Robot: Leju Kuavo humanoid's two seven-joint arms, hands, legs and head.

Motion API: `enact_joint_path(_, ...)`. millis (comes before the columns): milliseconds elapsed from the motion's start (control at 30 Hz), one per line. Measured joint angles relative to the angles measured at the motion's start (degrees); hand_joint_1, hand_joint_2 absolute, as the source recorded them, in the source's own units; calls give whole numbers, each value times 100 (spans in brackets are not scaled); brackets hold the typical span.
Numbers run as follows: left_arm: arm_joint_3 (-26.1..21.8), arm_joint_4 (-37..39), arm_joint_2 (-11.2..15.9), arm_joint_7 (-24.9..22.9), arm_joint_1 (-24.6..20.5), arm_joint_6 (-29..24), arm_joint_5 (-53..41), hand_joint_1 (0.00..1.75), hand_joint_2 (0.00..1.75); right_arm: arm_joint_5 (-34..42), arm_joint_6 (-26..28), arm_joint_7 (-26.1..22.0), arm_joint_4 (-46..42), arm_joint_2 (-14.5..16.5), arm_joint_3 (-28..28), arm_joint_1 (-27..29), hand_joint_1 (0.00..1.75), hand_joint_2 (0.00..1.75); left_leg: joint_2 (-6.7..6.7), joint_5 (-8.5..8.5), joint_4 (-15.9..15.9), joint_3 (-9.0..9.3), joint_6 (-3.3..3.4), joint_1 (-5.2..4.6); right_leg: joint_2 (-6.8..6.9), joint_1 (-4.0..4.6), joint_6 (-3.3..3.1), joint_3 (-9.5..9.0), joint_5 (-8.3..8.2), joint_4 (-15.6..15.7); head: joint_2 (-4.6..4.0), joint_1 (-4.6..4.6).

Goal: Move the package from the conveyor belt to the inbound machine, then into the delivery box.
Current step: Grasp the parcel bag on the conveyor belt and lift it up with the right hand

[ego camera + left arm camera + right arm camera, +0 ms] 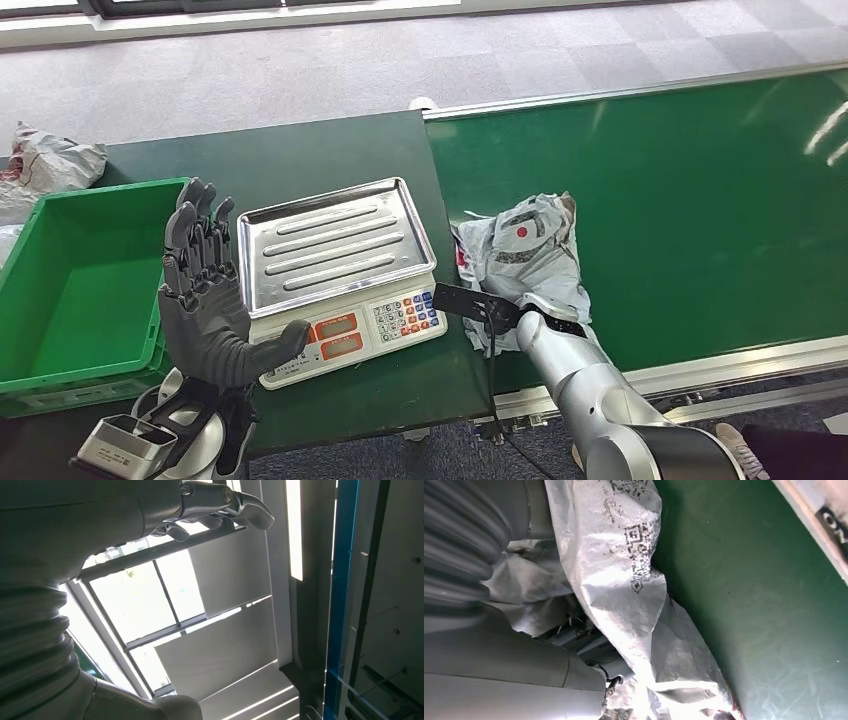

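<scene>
1. A crumpled grey plastic package [527, 250], printed with black codes and a red dot, lies on the smooth green conveyor belt [700, 200] near its left end.
2. The right hand [499, 645] is pressed into the package's wrinkled film; whether its fingers have closed on it cannot be told.
3. The left hand [205, 300], dark and ribbed, is raised with fingers spread, holding nothing, beside the ridged steel tray of the inbound machine [340, 275].
4. A green plastic delivery box [80, 290] sits at the dark worktop's left edge.

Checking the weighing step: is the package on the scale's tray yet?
No, the package lies on the conveyor belt; the scale's tray is bare.
</scene>
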State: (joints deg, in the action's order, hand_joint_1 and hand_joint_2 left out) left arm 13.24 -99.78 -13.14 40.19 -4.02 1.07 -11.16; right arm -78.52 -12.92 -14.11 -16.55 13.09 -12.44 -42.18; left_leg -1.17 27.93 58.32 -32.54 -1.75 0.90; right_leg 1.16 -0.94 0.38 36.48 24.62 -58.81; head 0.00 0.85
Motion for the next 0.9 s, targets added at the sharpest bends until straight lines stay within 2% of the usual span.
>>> enact_joint_path(200, -2, 4, 0, 0, -1, 7, 2, 0, 175, -62, 219, 81, 0, 0, 1, -1, 175, 175, 1, 0, 0, -1, 0, 0, 1, 0, 0, 0, 0, 0, 0, 0)
enact_joint_path(500, -2, 4, 0, 0, -1, 7, 1, 0, 175, -96, 265, 56, -1, 1, 4, 0, 175, 175, 1, 0, 0, -1, 0, 0, 1, -1, 0, -1, 0, 0, 0, 1)
enact_joint_path(567, -2, 3, 1, 0, 2, -7, -10, 0, 175, -147, 371, -175, -4, 5, 34, 1, 175, 175, 1, 0, 0, -3, 0, 0, 1, -1, 0, -1, 0, -1, 0, 0)
enact_joint_path(667, -9, -32, 17, 0, 49, -121, -39, 0, 175, -106, 963, -1012, -129, 45, 131, 30, 175, 175, -16, 2, 0, -4, -3, 2, -8, 0, -4, 3, -3, -3, 0, -1)
enact_joint_path(700, -11, -63, 28, 0, 85, -185, -51, 0, 175, -14, 1259, -1204, -278, 92, 171, 70, 175, 175, -27, 3, 0, -2, -4, 3, -16, 0, -6, 7, -5, -4, 0, 0)
enact_joint_path(767, -15, -148, 49, 1, 178, -312, -85, 0, 175, 330, 1766, -1150, -913, 213, 329, 269, 175, 175, -35, 5, -1, 1, -8, 3, -24, 2, -8, 14, -4, -4, 0, 1)
enact_joint_path(900, -15, -268, 78, 2, 357, -450, -122, 0, 175, 1176, 2354, -262, -3140, 292, 998, 975, 175, 175, -6, 4, -1, -11, -9, 3, -2, 5, -9, 21, 4, -6, 0, 0)
